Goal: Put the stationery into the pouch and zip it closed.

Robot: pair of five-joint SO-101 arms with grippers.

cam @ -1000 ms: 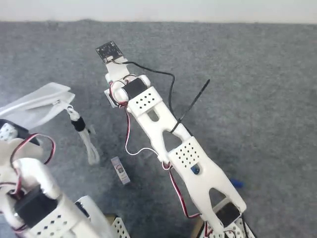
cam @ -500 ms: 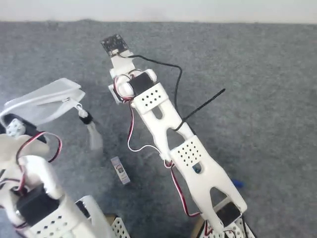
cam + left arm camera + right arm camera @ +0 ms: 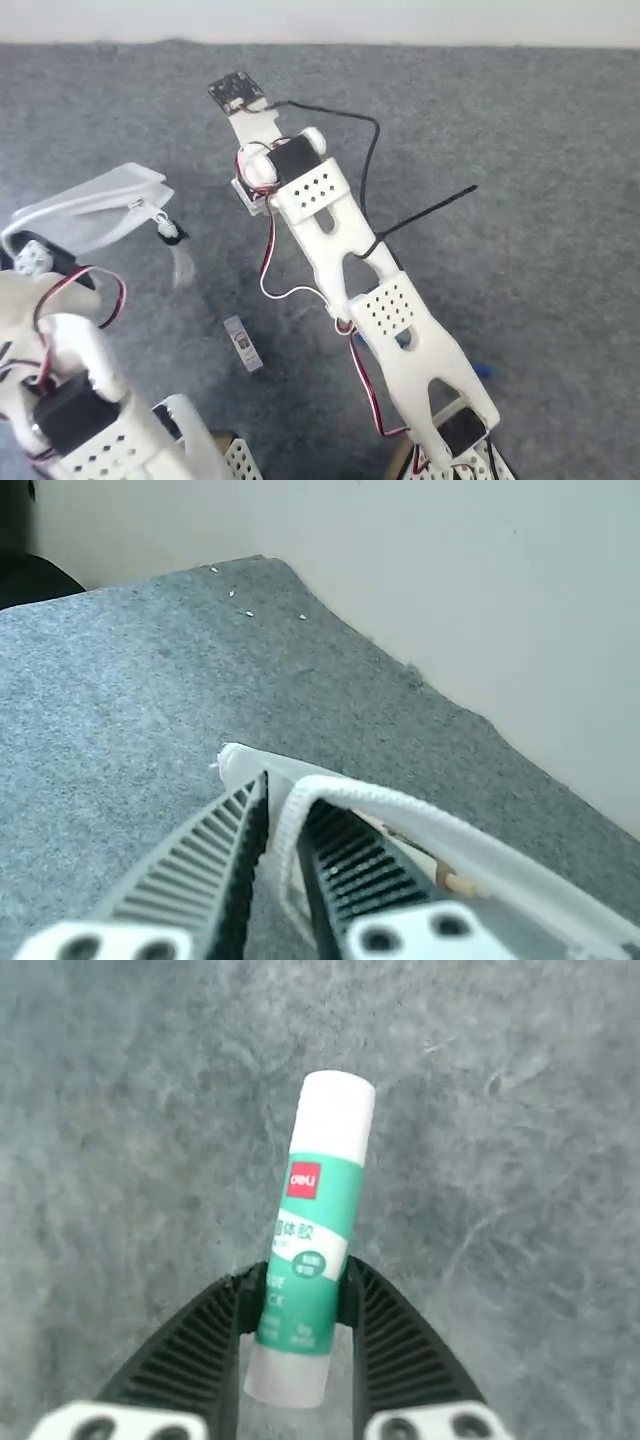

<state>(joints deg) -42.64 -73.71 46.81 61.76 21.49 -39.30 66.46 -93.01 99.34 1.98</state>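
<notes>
The translucent white pouch (image 3: 90, 205) hangs above the grey carpet at the left, its lip (image 3: 420, 825) clamped in my left gripper (image 3: 282, 795), which is shut on it. A black zipper pull (image 3: 168, 233) with a white strap (image 3: 182, 265) dangles from the pouch. My right gripper (image 3: 300, 1280) is shut on a green-and-white glue stick (image 3: 320, 1205), held over bare carpet with its white cap pointing away. The right arm (image 3: 330, 235) stretches across the middle of the high view, its wrist to the right of the pouch. A small grey rectangular piece of stationery (image 3: 243, 343) lies on the carpet between the arms.
A blue item (image 3: 480, 370) peeks out from under the right arm near its base. A black cable tie (image 3: 430, 212) sticks out from that arm. A pale wall (image 3: 320, 20) borders the carpet at the back, and open carpet lies to the right.
The right arm's wrist has swung to the right and slightly back. The pouch has risen and shifted right, and its strap has lifted off the carpet.
</notes>
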